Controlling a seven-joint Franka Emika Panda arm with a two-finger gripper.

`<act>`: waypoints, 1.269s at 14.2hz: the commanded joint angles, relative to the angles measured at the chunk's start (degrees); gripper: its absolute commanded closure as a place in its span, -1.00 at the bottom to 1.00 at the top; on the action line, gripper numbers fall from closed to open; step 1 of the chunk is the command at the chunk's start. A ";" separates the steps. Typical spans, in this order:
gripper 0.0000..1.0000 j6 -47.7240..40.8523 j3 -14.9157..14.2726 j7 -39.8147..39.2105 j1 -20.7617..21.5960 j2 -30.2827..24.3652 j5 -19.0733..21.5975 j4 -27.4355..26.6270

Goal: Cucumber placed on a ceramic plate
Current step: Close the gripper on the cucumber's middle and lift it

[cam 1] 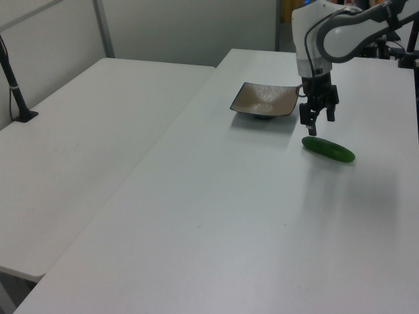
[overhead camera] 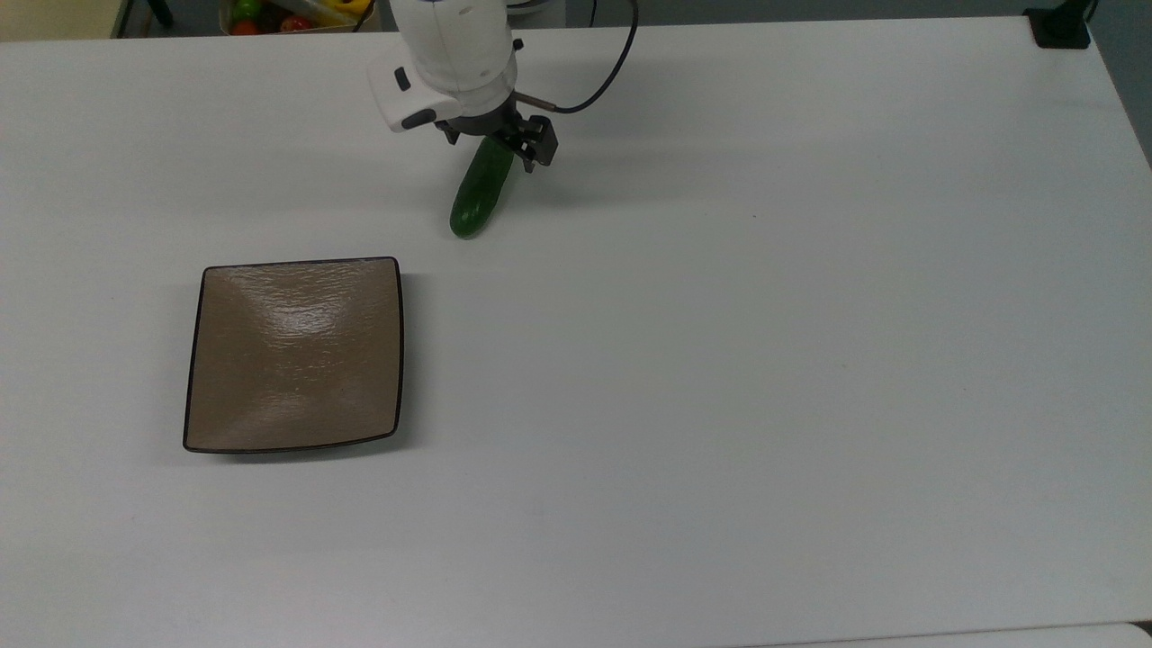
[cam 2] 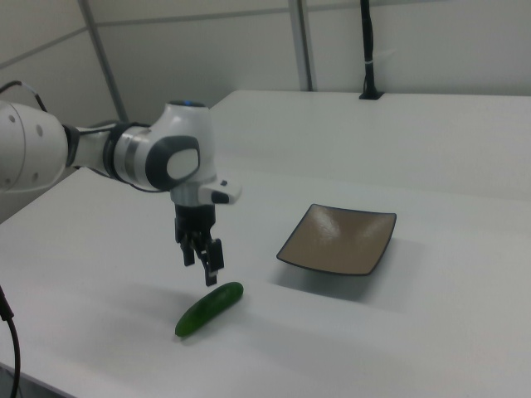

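In the top view, the plate (overhead camera: 292, 355) was seen at the left of the white table (overhead camera: 720, 360), bare, with the cucumber (overhead camera: 480, 193) well apart from it, up and to the right. The cucumber was laid flat on the table, its long axis slanted from lower left to upper right. The gripper (overhead camera: 490, 144) was held above the upper-right end, not over the middle; in the right view the gripper (cam 2: 204, 264) was hung just clear of the cucumber (cam 2: 209, 308). The 2 fingers were spread and nothing was pinched. A shift along the axis toward the middle was judged necessary before descent.
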 commanded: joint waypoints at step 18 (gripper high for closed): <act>0.67 5.44 0.65 1.98 -1.64 3.14 -1.15 2.23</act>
